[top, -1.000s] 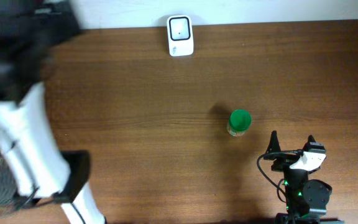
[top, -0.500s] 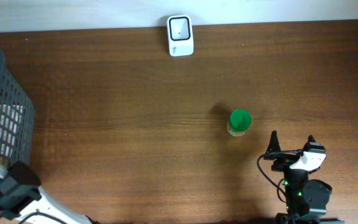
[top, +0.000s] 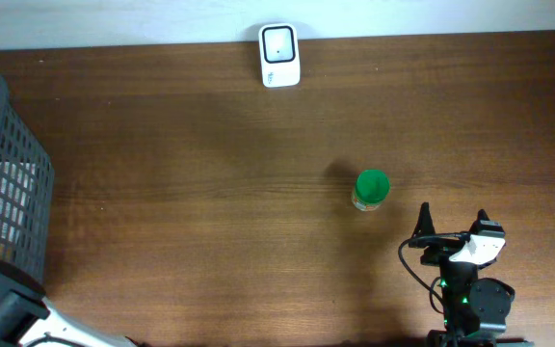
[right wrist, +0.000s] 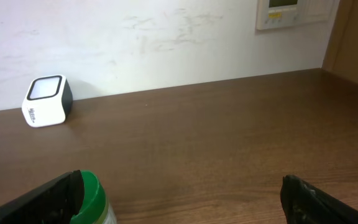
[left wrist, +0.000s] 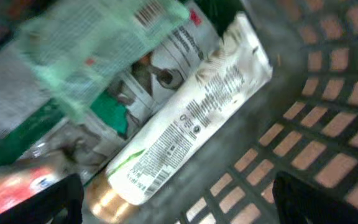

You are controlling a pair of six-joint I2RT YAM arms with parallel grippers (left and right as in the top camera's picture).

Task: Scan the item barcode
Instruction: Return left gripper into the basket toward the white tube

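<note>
Left gripper (left wrist: 176, 196) has swung over the basket (top: 13, 193) at frame's left, jaws apart, likely choosing 1 item; right gripper (top: 453, 217) waits, spread.

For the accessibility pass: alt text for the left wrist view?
Looking down into a grey mesh basket, the open left gripper hangs over a white tube with a gold cap, lying diagonally on crumpled packets. A pale green packet with a barcode sits upper left, a red item lower left; the picture is blurred.

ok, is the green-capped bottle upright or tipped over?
Upright. From overhead the bottle shows mostly its round green cap, seen straight down, as it stands on the table.
</note>
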